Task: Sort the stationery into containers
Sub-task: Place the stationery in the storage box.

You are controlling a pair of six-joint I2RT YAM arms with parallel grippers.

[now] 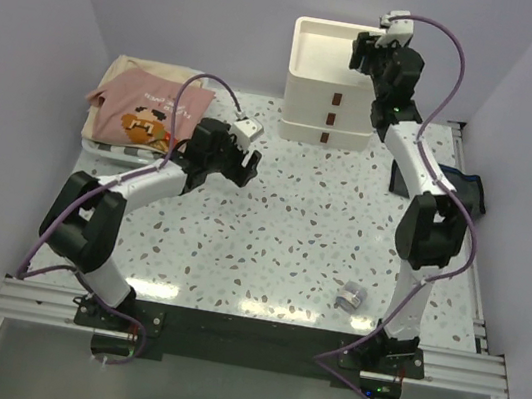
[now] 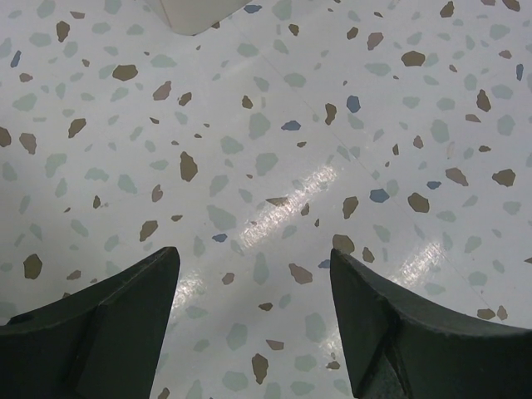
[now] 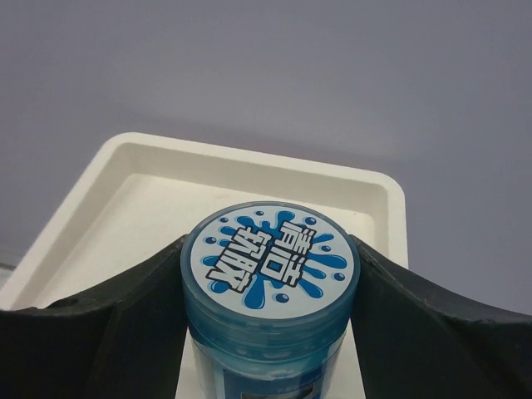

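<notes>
Currently, nearest to the arm bases, I see a small grey roll (image 1: 350, 296) lying on the speckled table (image 1: 290, 239). It sits near the right arm's lower link, on its inner side, well apart from every container.

Further out, the left gripper (image 1: 247, 164) hovers over bare table left of centre. Its jaws stand wide with nothing between them; in the left wrist view only table surface shows between the two fingers (image 2: 125, 316).

At the right edge, a dark navy pouch (image 1: 471, 195) lies flat, partly hidden behind the right arm. At the left rear, a pink cloth (image 1: 148, 110) with a cartoon print rests on a folded pile.

Farthest back stands the cream drawer unit (image 1: 323, 128), its brown handles (image 1: 332, 118) facing me. The right gripper (image 1: 363, 53) is positioned over the unit's tray-like top (image 3: 249, 166). Its jaws are clamped on the sides of a blue tub of cleaning gel, a translucent blue cylinder with a splash-pattern label on its end. I cannot tell whether the blue tub touches the tray.
</notes>
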